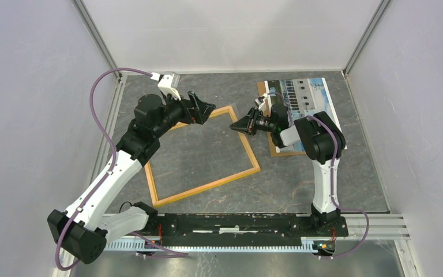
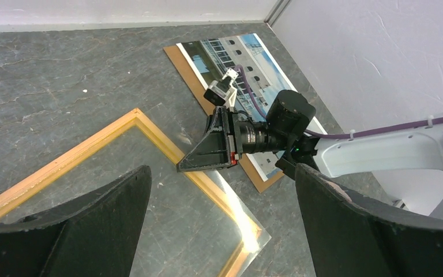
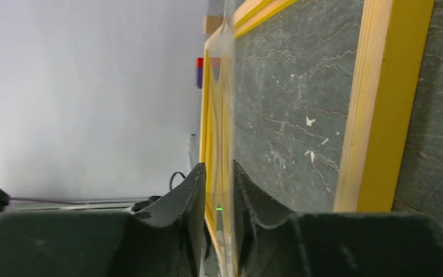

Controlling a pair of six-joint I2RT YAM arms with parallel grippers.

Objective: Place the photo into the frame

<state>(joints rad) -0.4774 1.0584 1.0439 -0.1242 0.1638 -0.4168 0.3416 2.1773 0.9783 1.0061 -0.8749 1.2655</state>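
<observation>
The light wood frame (image 1: 207,186) lies flat on the dark table with a clear sheet (image 2: 254,234) over it, one sheet corner jutting past the frame's rail. The photo (image 1: 308,92), a pale building under blue sky, rests on a brown backing board (image 1: 280,152) at the back right. My right gripper (image 1: 235,125) sits low at the frame's right side; in its wrist view the jaws (image 3: 219,170) stand a little apart, with the sheet's thin edge (image 3: 226,115) in the gap beside the frame rail (image 3: 375,115). My left gripper (image 1: 205,109) hovers wide open and empty over the frame's far corner.
Grey walls close the table on three sides, with metal posts in the back corners. The right arm's forearm (image 1: 317,135) lies over the near part of the photo and board. A black rail (image 1: 236,222) with both arm bases runs along the near edge.
</observation>
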